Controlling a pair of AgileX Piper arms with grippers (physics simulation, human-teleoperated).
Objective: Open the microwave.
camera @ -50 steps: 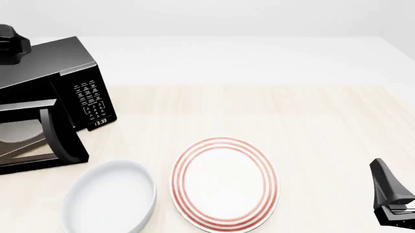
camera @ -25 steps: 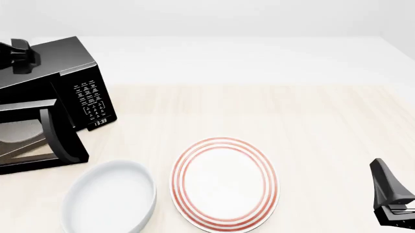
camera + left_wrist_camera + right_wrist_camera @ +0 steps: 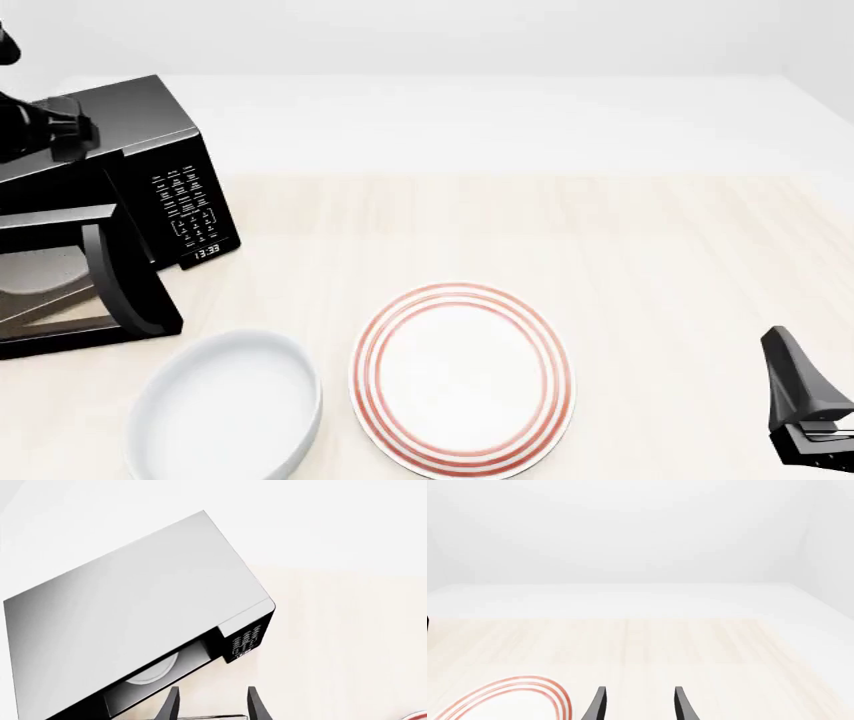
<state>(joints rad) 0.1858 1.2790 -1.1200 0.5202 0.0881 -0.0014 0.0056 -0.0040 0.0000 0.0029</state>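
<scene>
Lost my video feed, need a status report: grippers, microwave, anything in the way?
Left gripper open, empty, above microwave. Right gripper open, parked. Microwave door already swung open. Nothing in the way.

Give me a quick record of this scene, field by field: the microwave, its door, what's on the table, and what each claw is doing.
microwave: black microwave, far left of the table
door: door swung open, white turntable visible inside
clock: reads 13:33
dishes: white bowl at near left; red-ringed plate beside it, to its right
left claw: left claw open, holding nothing, above the microwave
right claw: right claw open, holding nothing, at near right, away from the microwave
</scene>
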